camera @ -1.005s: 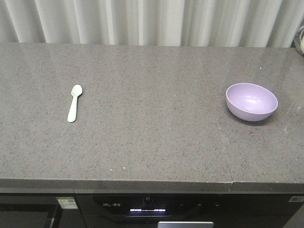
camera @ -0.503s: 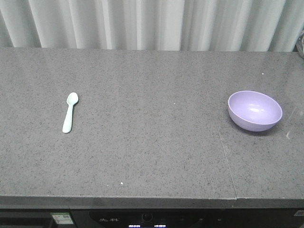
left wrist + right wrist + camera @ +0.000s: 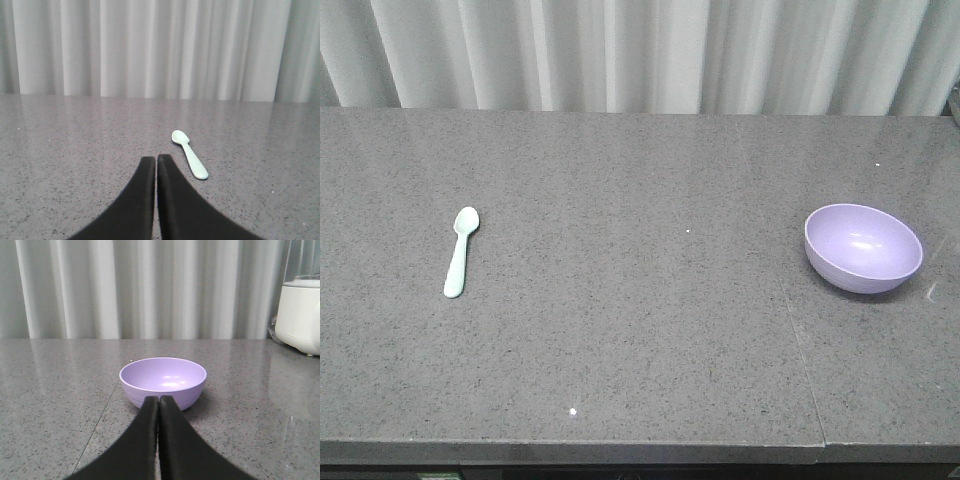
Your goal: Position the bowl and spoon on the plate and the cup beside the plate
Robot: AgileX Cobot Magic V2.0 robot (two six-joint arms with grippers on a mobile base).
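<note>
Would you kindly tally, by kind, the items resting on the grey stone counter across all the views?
pale mint-green plastic spoon: 1
round lavender-purple plastic bowl: 1
white countertop appliance, only partly in view: 1
Total: 3

The left gripper [image 3: 156, 158] appears as two smooth, matte black fingers [image 3: 140, 200]. They are broad at the base and sweep inward in a curve to narrow, rounded tips, with a hairline pale seam between them. Their dark outline stands out sharply above the grey speckled stone counter [image 3: 60, 150]. The right gripper [image 3: 159, 399] looks the same above that counter, with plain black tapering fingers [image 3: 177, 445] and a matching thin seam.
</note>
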